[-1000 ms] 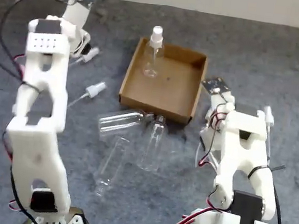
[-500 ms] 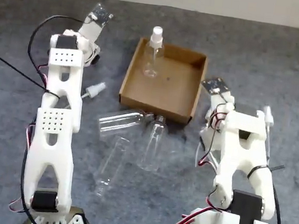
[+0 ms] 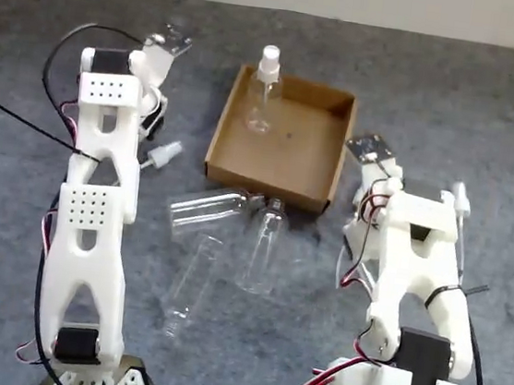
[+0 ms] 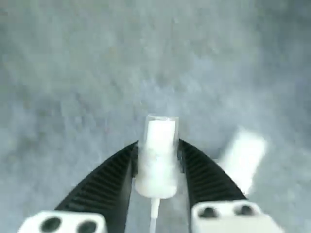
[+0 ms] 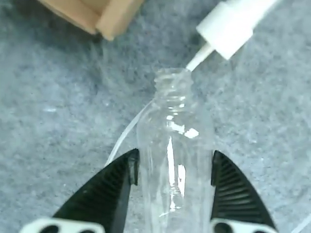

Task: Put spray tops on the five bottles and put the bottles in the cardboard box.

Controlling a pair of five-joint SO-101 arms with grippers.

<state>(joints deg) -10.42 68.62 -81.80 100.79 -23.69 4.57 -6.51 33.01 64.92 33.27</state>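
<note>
We find a capped bottle (image 3: 265, 91) standing in the cardboard box (image 3: 263, 180); three bottles (image 3: 265, 245) lie just before it, a spray top (image 3: 163, 155) left of it.

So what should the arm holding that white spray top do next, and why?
Probably lift the spray top and carry it over to the other arm. The left gripper looks closed on it, and the right gripper holds a bottle whose neck is open, with no top on it yet.
</note>
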